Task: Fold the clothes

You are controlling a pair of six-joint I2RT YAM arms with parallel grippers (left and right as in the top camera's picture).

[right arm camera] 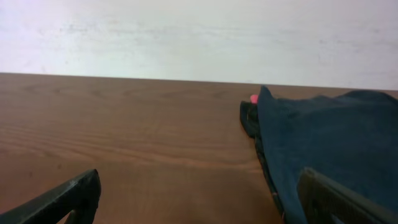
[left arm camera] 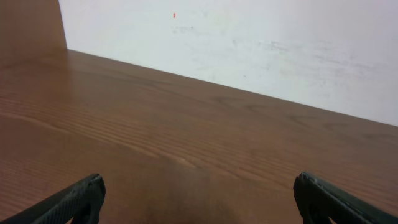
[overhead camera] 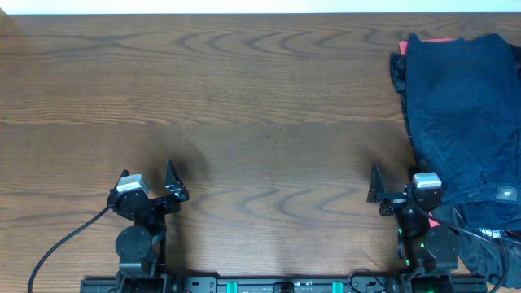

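Clothes pile [overhead camera: 460, 106] just beside right hand [overhead camera: 393, 179]

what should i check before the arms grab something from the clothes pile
1. Left pincer open and empty: ok.
2. Right pincer open and empty: ok.
3. Heap of dark navy fabric garments close beside that pincer: ok.
4. Bare room on brown wooden table for folding: ok.
5. One garment lying apart from the heap: not ok.
6. Where each garment's edges run: cannot tell.
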